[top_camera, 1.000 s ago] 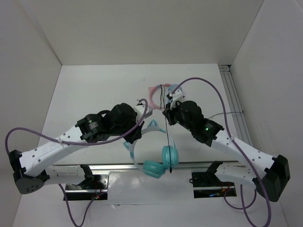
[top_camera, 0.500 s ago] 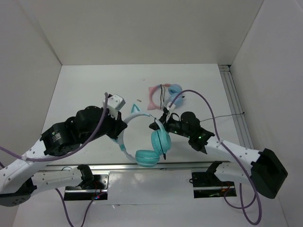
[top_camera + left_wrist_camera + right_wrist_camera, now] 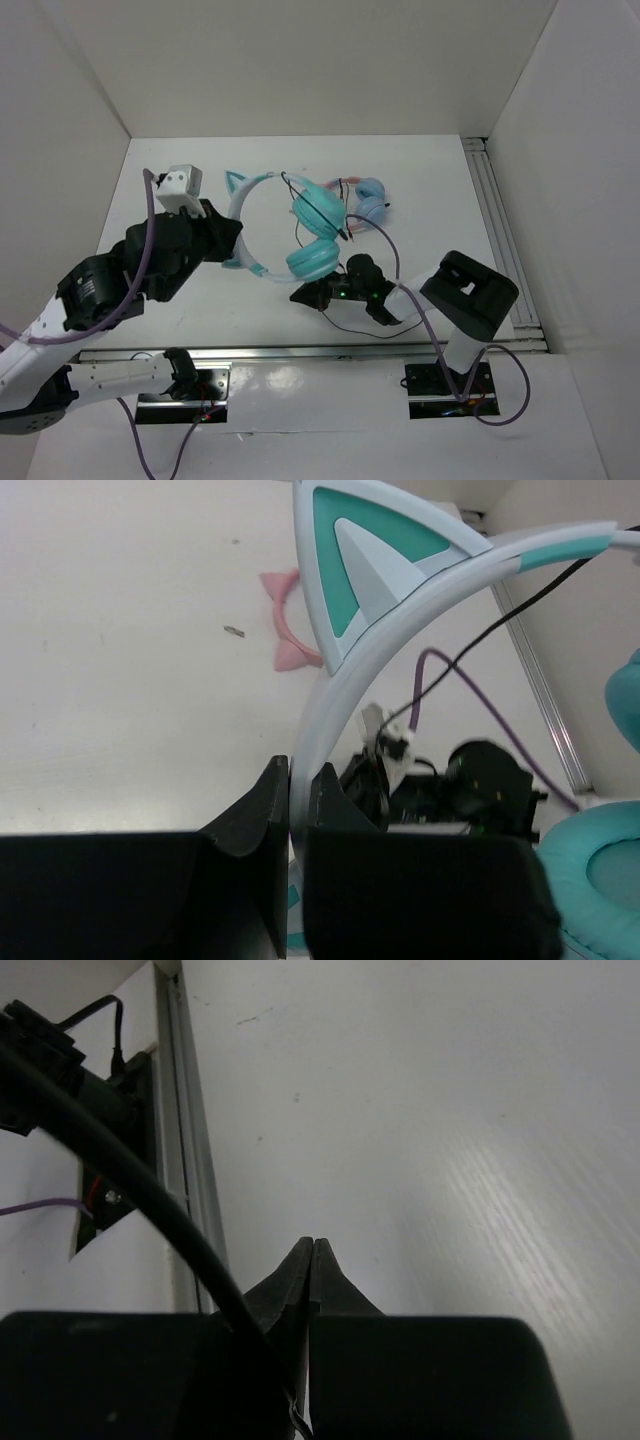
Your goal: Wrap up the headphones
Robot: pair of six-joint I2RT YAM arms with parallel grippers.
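The headphones [image 3: 312, 258] hang off the table, teal ear cups stacked and the pale headband [image 3: 245, 215] with cat ears arcing to the left. My left gripper [image 3: 232, 243] is shut on that headband; in the left wrist view the band [image 3: 400, 610] rises from between the fingertips of the left gripper [image 3: 298, 775]. The thin black cord [image 3: 345, 322] runs down from the cups and loops over the table by my right gripper [image 3: 300, 296], which sits low. In the right wrist view the right gripper [image 3: 313, 1245] is shut, with the thin cord [image 3: 293, 1416] caught at the base of the jaws.
A second pair with a pink band and light blue cups [image 3: 370, 195] lies behind the lifted pair. A metal rail [image 3: 495, 210] runs along the right side and another [image 3: 300, 350] along the near edge. White walls close in the left, back and right.
My left arm has swung left and carried the headphones up and toward the back. My right arm has folded in, and its gripper has dropped low near the front edge, still on the cord.
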